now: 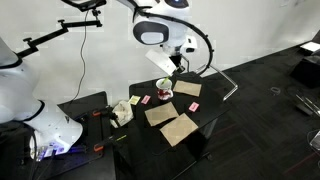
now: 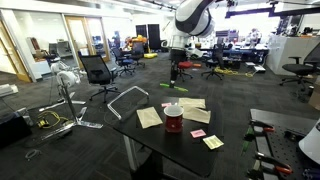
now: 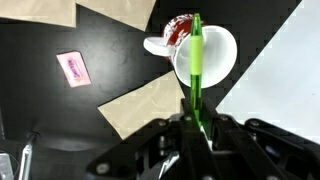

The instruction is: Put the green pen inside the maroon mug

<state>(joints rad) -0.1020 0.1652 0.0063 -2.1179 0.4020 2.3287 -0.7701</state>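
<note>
Gripped by the black tool (image 3: 197,122), a slim green pen (image 3: 197,60) was held above the maroon mug (image 3: 222,55) on the dark tabletop (image 3: 60,115).

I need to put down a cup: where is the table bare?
In an exterior view, bare table lies along the near edge, bordered by the brown paper, the mug and the pink note. Beyond the mug it is crowded: more papers, with the gripper holding the green pen overhead.

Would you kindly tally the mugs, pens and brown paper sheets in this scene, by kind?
Maroon mug: 1
Green pen: 1, gripped in the hand
Brown paper sheets: 3
Total: 5
</note>
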